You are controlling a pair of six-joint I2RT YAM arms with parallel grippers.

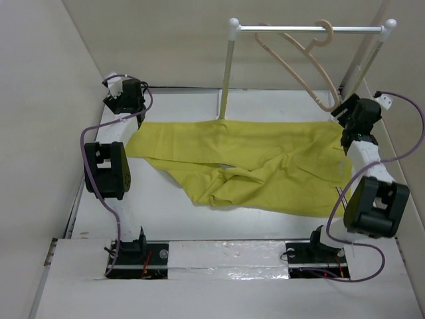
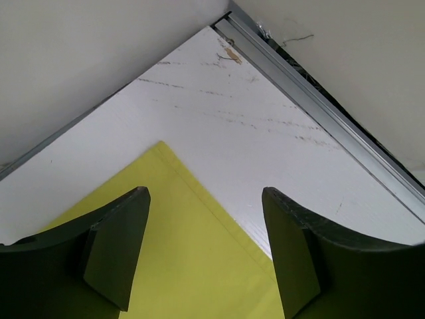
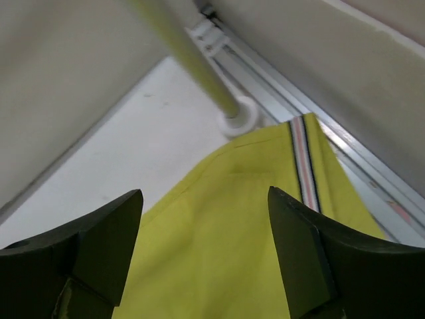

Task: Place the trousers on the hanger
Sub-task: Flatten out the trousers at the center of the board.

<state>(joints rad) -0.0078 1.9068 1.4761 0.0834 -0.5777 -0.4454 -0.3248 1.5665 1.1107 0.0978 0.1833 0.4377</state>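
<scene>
From above, the trousers [image 1: 252,166] lay spread on the table [image 1: 153,212]; the hanger [image 1: 299,63] hung from the rail [image 1: 279,28] behind. Left wrist: the left gripper [image 2: 206,199] hovered, jaws apart, over a trouser corner. Right wrist: the right gripper [image 3: 206,199] hovered, jaws apart, over the striped trim [image 3: 304,163].

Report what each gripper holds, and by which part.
Nothing is held: the left gripper and the right gripper both stand open over the trousers.
</scene>
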